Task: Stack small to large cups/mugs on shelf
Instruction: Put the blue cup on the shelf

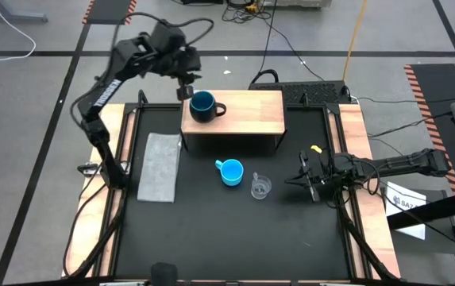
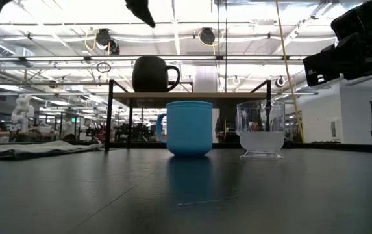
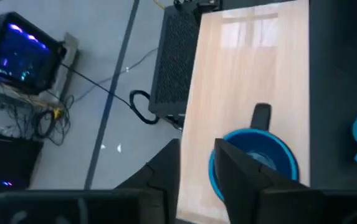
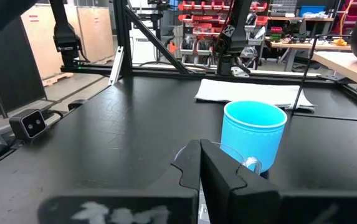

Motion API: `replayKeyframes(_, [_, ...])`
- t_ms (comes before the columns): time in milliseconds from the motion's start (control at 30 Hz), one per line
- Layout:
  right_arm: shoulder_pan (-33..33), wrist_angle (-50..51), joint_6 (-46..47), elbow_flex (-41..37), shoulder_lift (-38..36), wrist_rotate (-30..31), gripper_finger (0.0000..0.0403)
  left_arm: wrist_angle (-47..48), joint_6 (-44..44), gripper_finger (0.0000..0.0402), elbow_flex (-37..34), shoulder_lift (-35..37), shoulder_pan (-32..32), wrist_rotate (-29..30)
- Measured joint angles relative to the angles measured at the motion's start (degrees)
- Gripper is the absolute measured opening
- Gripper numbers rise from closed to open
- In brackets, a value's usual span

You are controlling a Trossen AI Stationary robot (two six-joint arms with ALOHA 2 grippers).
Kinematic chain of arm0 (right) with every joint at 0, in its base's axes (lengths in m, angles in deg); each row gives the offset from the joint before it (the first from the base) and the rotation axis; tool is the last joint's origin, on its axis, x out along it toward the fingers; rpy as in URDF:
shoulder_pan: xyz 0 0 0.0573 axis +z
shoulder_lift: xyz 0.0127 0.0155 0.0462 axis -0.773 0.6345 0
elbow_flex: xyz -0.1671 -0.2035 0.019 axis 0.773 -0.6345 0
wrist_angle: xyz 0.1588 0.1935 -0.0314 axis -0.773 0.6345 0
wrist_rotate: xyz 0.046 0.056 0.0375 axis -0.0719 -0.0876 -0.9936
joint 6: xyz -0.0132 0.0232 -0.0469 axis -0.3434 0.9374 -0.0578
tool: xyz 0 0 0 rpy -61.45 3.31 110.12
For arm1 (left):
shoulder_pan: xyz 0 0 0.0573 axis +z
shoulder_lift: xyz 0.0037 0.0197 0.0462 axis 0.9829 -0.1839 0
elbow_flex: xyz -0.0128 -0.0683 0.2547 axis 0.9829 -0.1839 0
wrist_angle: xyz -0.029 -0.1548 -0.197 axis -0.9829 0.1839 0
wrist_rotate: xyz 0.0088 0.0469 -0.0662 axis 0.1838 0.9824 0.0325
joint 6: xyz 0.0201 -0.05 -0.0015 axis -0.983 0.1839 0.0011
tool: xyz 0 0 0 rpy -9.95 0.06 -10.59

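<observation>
The dark navy mug (image 1: 202, 106) stands upright on the left part of the wooden shelf (image 1: 251, 111), handle toward the right. My left gripper (image 1: 184, 86) hovers open just above and beyond it, touching nothing; in the left wrist view the mug (image 3: 253, 155) lies under one finger. The light-blue cup (image 1: 231, 171) and the clear plastic cup (image 1: 260, 187) stand side by side on the black table in front of the shelf. My right gripper (image 1: 302, 179) is shut, low over the table, just right of the clear cup, with the blue cup (image 4: 253, 134) straight ahead.
A grey cloth (image 1: 160, 165) lies flat on the table left of the shelf. A black keyboard-like object (image 1: 314, 91) sits behind the shelf's right end. The shelf's dark legs (image 2: 110, 114) stand behind the two cups. Bare table spreads toward the near edge.
</observation>
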Motion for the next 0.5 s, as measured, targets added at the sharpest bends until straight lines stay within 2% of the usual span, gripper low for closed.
replayKeyframes(100, [0.01,-0.01,0.05,-0.01,0.00,0.00,0.0000,3.63,1.47,0.0051,-0.11,2.02,0.04,-0.78])
replayKeyframes(200, [-0.01,-0.02,0.23,0.00,-0.02,0.00,0.0000,8.34,0.46,0.0009,-0.11,4.43,-0.02,-7.60])
replayKeyframes(300, [0.01,-0.03,0.25,0.01,-0.01,0.00,0.0000,8.17,-1.16,0.0003,-1.23,7.63,-1.47,-11.88])
replayKeyframes(400, [-0.01,-0.03,0.70,-0.01,0.00,0.00,0.0000,8.64,-0.48,0.0002,-3.03,10.76,-3.81,-10.57])
replayKeyframes(500, [0.00,-0.03,1.51,-0.01,-0.01,0.00,0.0000,9.05,1.57,0.0002,-8.04,14.31,-3.88,-8.80])
